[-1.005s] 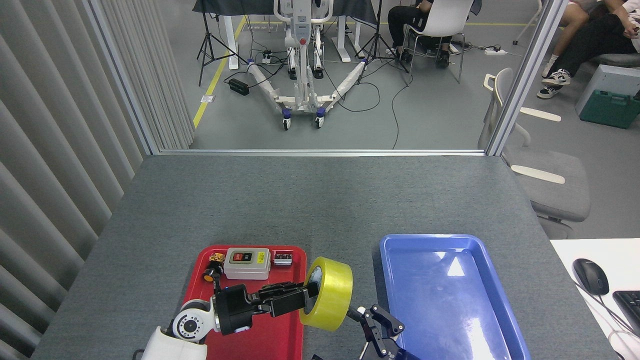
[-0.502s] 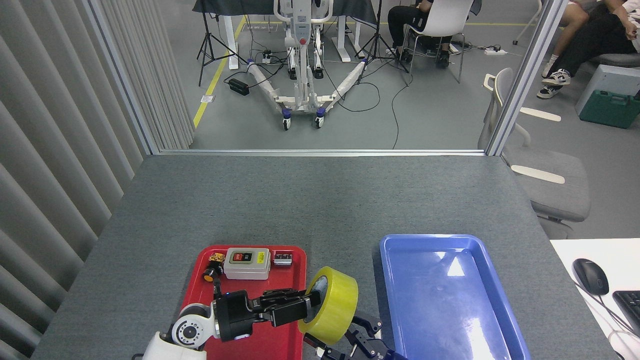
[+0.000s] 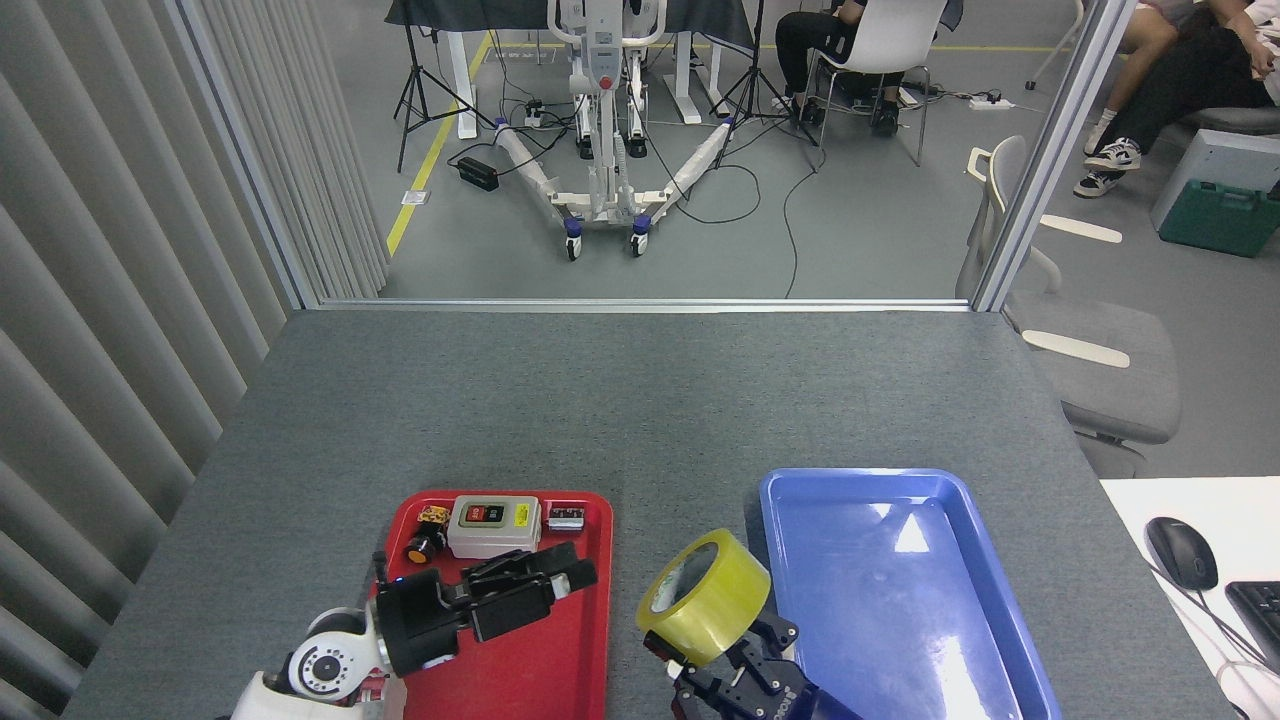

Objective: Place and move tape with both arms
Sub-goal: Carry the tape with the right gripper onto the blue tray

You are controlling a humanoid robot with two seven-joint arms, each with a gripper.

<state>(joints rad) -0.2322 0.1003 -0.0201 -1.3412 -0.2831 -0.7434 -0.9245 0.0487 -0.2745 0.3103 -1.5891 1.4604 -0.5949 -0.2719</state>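
The right gripper [image 3: 725,665] carries the tape [image 3: 706,598] from underneath, its black fingers closed on the lower part of the roll, though the exact contact is partly hidden by the roll itself. The tape sits tilted above this gripper, its white core opening facing up and to the left, over the strip of grey table [image 3: 640,400] between the 2 trays. That tilt probably follows from a grip on 1 side of the ring, which leaves the far side free to lean.

The left gripper [image 3: 575,570] hangs to the left of the tape, well apart from it, over the red tray [image 3: 560,660]. Its jaws are wide open and hold nothing. With 1 arm empty and the other loaded, my judgement is that the roll now belongs to the right arm alone, and the step in hand is carrying it on.

Just right of the right gripper lies the blue tray [image 3: 900,600], empty and glossy, with its near left rim touching or almost under the roll. It seems the likely place to set the tape, and its raised rim is the 1 edge to clear.

Beyond the left gripper, at the red tray's far end, sit a grey switch box [image 3: 493,527], a small orange-tipped part [image 3: 424,545] and a small dark block [image 3: 566,517]. None of the 3 stands in the tape's way.
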